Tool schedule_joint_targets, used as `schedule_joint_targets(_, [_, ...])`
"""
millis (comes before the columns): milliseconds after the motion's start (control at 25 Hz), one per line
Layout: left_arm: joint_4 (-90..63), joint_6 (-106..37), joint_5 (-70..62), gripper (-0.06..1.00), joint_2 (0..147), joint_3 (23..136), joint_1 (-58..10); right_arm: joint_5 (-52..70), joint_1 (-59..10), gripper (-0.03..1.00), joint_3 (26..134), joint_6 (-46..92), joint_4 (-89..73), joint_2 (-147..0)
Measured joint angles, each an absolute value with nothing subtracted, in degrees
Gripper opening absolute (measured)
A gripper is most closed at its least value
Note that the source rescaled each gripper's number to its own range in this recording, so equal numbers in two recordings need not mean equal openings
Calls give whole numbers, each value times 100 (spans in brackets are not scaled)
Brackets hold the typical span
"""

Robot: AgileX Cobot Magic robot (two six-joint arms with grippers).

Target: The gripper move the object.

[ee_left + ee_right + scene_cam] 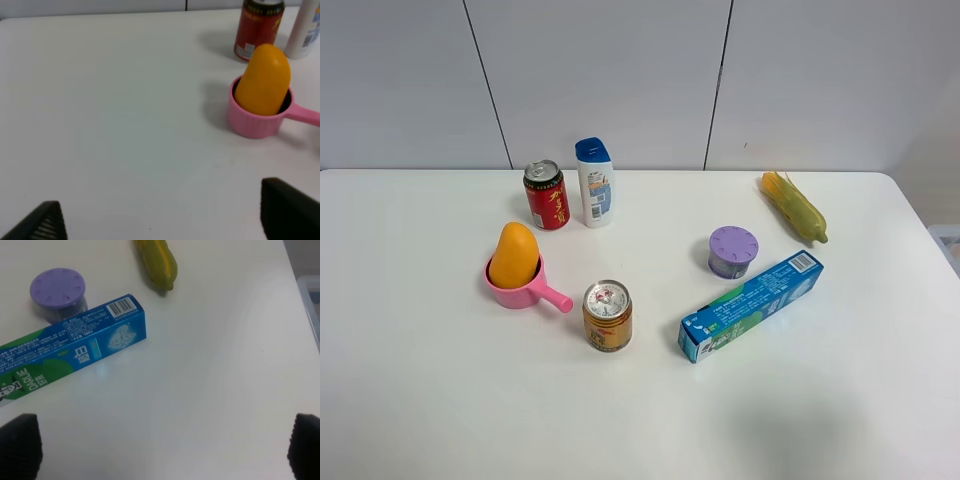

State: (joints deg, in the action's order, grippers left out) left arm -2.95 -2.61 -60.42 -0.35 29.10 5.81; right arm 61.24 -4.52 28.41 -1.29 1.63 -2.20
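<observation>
The orange-yellow mango [515,255] stands on end in a pink handled cup [520,293] on the left half of the white table. In the left wrist view the mango [263,80] and the cup [250,122] are ahead of my left gripper [165,220], which is open, empty and well apart from them. My right gripper [162,447] is open and empty over bare table near the blue box [70,352]. Neither gripper nor arm shows in the exterior high view.
A red can [547,195] and a white bottle [595,183] stand behind the cup. A gold-orange can [608,316] stands by the cup's handle. A purple-lidded tub [733,251], a blue toothpaste box [752,305] and a corn cob [794,206] lie at the right.
</observation>
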Motion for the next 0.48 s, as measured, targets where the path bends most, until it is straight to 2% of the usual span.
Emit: schedule_joint_targets(480, [-295,-253,-6041,43,-35,2910,581,6124,-452,100,2841,-129,163,-220])
